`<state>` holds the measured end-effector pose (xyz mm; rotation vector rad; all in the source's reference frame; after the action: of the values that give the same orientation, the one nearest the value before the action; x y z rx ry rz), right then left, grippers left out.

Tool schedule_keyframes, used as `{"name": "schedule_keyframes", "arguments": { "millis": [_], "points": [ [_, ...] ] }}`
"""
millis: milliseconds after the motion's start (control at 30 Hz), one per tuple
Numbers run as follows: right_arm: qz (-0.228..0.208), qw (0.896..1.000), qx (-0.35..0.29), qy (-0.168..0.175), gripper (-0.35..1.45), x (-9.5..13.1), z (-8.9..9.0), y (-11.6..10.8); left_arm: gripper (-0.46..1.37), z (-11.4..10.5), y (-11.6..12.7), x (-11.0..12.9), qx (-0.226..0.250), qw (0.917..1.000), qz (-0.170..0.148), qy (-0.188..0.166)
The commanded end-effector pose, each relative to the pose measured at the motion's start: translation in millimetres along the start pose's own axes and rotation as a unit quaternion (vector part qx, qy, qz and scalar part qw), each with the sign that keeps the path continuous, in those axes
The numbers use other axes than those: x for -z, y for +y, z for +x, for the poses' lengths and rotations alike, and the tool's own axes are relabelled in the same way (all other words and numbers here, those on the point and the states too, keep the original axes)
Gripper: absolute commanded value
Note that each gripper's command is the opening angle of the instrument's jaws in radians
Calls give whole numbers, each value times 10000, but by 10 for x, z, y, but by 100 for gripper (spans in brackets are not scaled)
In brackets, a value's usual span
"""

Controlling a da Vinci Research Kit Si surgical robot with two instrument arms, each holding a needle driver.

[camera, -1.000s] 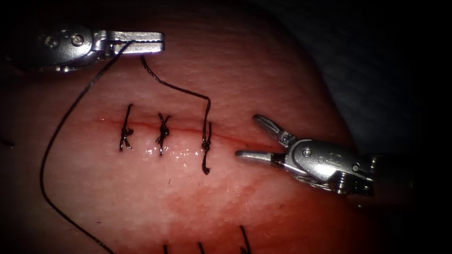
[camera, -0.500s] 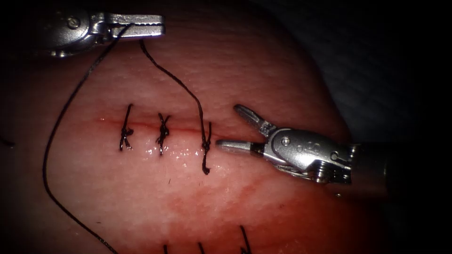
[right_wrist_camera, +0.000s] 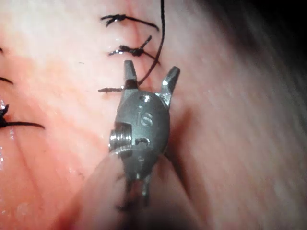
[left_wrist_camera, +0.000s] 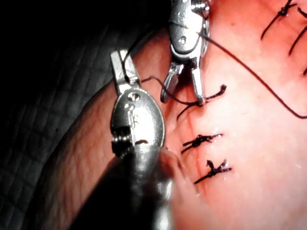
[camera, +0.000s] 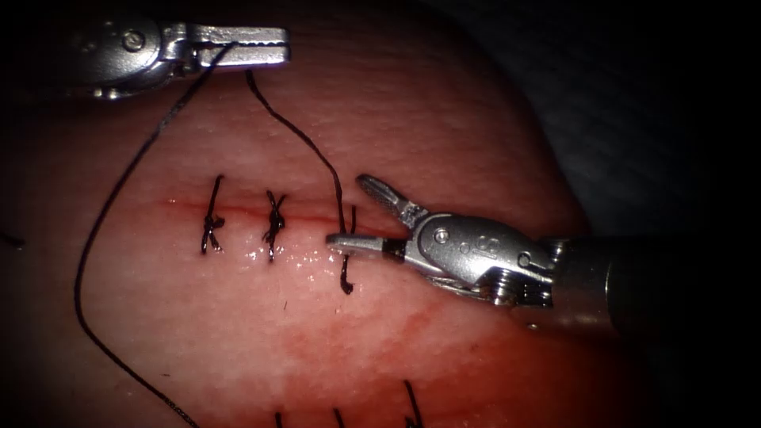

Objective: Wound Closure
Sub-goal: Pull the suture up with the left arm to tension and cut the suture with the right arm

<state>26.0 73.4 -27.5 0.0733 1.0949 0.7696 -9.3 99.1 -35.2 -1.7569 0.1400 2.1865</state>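
**Open tool at the newest stitch**

The right tool (camera: 349, 214) has its two jaws wide apart, and they hold nothing. The thread (camera: 305, 147) runs up between them, just above the third stitch (camera: 346, 265). The lower jaw lies flat across that stitch, right on the cut (camera: 238, 210). The same open jaws, with the thread between them, show in the right wrist view (right_wrist_camera: 151, 79).

The left tool (camera: 238, 46) is near the top edge of the tissue (camera: 444, 135). Its jaws are pressed together on the thread. From there one part of the thread goes down to the third stitch. The other part swings out in a big loop by the tissue's left edge and runs down to its bottom edge.

Two more stitches (camera: 242, 222) sit on the cut, left of the third one. Red fluid (camera: 380, 333) stains the tissue below the cut.

I cannot see the needle.
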Motion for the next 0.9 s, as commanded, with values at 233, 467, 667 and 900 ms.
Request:
{"name": "schedule_keyframes", "arguments": {
  "millis": [233,467,667,900],
  "points": [
    [71,10000,17,4,104,-15,-1,-7,-35,8,6,-7,-25,10000,10,-39],
    [52,10000,40,-11,106,-30,-6,-9,-35,11,9,-7,-26,10000,8,-31],
    [82,10000,50,-2,105,-42,-6,-12,-35,20,16,-8,-28,10000,-11,16],
    [72,10000,44,12,108,-51,-3,-16,-35,30,24,-15,-59,9999,-42,87]
  ]
}}
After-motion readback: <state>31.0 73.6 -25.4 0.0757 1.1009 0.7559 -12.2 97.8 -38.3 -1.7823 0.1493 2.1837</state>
